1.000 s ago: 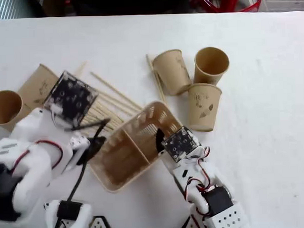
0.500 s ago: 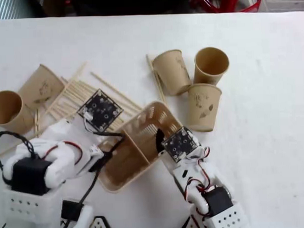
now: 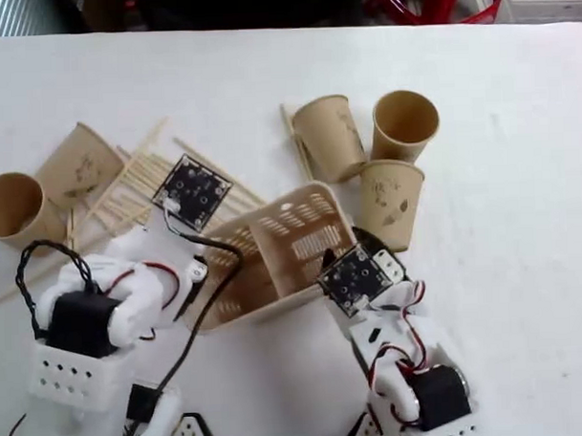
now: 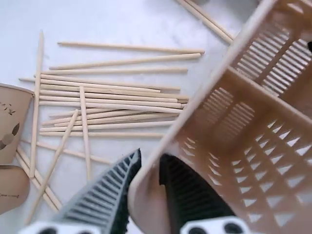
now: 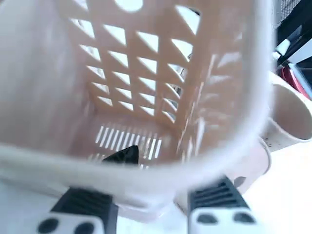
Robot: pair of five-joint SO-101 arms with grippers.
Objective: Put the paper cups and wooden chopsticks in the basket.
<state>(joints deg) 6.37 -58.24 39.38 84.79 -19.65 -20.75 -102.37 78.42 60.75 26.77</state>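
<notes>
Left tool [image 4: 148, 163]: jaws closed together on a rim corner of the basket [image 3: 292, 237], one finger inside the wall and one outside.

Right tool [image 5: 165, 180]: jaws stand apart, straddling the opposite rim. No firm pinch is evident.

Surface [image 3: 504, 297]: white, carries everything.

Basket: between the two tools, tipped up off its base, with its mouth turned toward the right tool. The interior seen from that side holds nothing.

Paper cups: three clustered just beyond the right tool, the nearest cup [image 3: 391, 205] close to the basket wall. Two more cups [image 3: 13, 204] lie well out past the left tool. None is in the basket.

Wooden chopsticks [image 4: 112, 97]: loose pile lying flat just ahead of the left tool, beside the basket's outer wall, with a few strays [image 3: 298, 156] toward the cup cluster.

Step in hand (judgement): positioning the basket; loading not begun.

Next move calls for settling the basket steady, mouth accessible. One tool must then let go to take the nearest cup or pinch a chopstick bundle. The thin sticks lie flat, so a low, square approach is needed.
</notes>
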